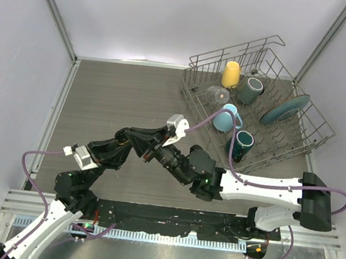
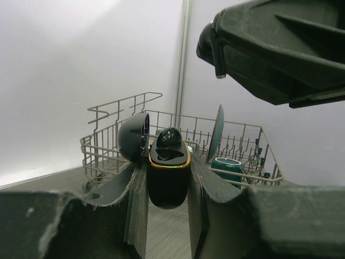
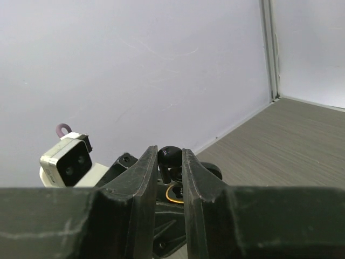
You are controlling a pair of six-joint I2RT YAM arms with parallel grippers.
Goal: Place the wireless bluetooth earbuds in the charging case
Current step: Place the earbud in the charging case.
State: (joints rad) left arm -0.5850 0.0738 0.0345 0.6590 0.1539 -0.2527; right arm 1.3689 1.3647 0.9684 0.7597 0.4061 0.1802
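Note:
My left gripper [image 2: 168,181] is shut on the black charging case [image 2: 168,186], which has a gold rim, and holds it upright above the table. Its lid [image 2: 133,137] stands open to the left. One black earbud [image 2: 170,138] sits in the case. My right gripper [image 3: 170,159] is shut on a second black earbud [image 3: 169,156], stem down, just above the case's gold rim [image 3: 173,194]. That earbud also shows in the left wrist view [image 2: 210,46]. In the top view both grippers meet mid-table, left [image 1: 149,140] and right [image 1: 161,149]. No white earbuds are in view.
A wire dish rack [image 1: 315,131] stands at the back right with a yellow cup [image 1: 231,74], a glass [image 1: 215,95], a blue mug [image 1: 226,118], dark teal cups [image 1: 242,144] and a plate [image 1: 285,108]. Grey walls enclose the table.

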